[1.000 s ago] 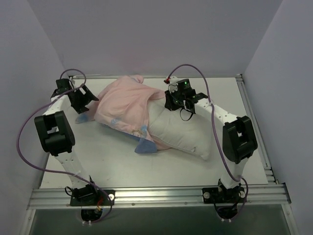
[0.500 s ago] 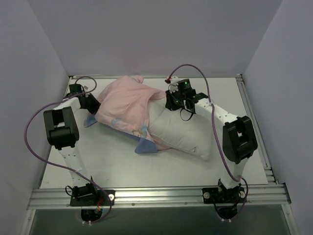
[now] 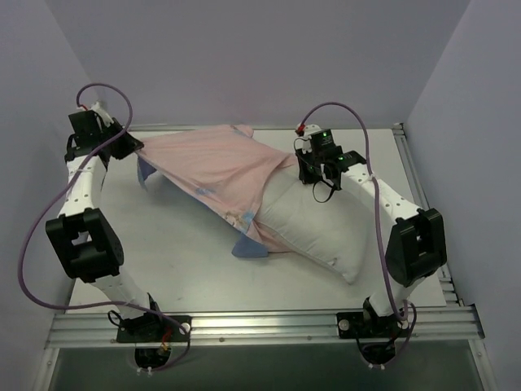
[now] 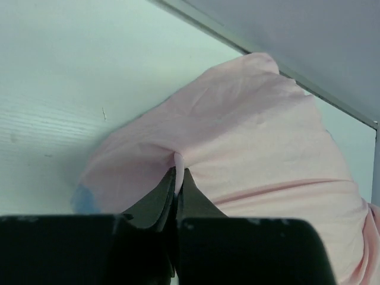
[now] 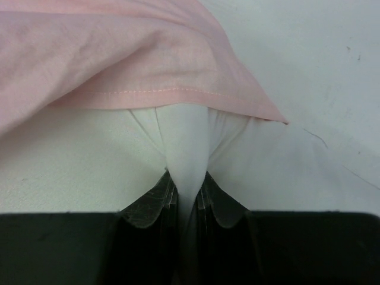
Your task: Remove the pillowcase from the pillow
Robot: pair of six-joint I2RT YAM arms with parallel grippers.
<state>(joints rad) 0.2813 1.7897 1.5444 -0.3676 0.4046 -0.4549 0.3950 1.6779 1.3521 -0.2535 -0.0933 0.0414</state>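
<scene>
The pillowcase (image 3: 216, 167) is turned pink side out and stretched from the far left across to the pillow (image 3: 317, 232), with blue patches showing at its edges. My left gripper (image 3: 134, 147) is shut on a pinch of the pink fabric (image 4: 177, 169), lifted at the far left corner. The white pillow lies diagonally at the centre right, its upper end still under the pink hem (image 5: 196, 95). My right gripper (image 3: 313, 169) is shut on a fold of the white pillow (image 5: 185, 172) just below that hem.
White table top (image 3: 179, 261) with a metal rail (image 3: 260, 326) along the near edge and a rail (image 3: 419, 195) down the right side. Pale walls close in at the left, back and right. Purple cables loop above both arms.
My left gripper closed on the pillowcase's left end and pulled it up and back to the far left, stretching the fabric out. My right gripper, holding the pillow, shifted slightly right and up.
</scene>
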